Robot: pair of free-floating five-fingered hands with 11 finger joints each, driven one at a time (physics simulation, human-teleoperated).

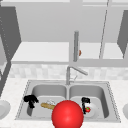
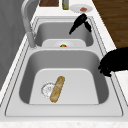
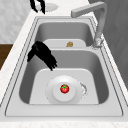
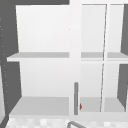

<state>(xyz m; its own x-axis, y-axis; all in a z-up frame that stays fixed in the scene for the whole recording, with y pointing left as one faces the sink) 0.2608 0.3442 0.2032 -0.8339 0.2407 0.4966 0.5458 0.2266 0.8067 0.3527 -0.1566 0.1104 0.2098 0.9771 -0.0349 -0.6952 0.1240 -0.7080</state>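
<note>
The right hand (image 1: 85,103) hangs over the right basin of the double sink (image 1: 109,87), fingers (image 3: 52,64) pointing down and loosely apart, clamped on nothing. Just below and beside the fingertips lies a white plate (image 3: 53,97) on the basin floor, with a small tomato (image 3: 64,88) at its middle. In the right side view the hand sits toward the front wall of the basin, near the plate's rim but apart from it.

The left hand (image 1: 30,99) hovers at the outer edge of the left basin, over its rim; its fingers look curled with nothing in them, though the left side view leaves this hard to tell for sure. A baguette (image 2: 57,88) lies on that basin's floor, beside the drain (image 2: 47,88).

To take the tomato well, the right hand would, I judge, need to move inward until it stands directly above the fruit, keep the fingers spread as it lowers, and close gently from both sides so the round fruit does not roll across the plate.

Counted: two hands, two basins, one faucet (image 1: 72,71), one baguette, one tomato, and one plate in the sink. A large red ball (image 1: 67,114) stands at the front. Another plate (image 2: 80,8) rests on the tabletop beyond the sink.
</note>
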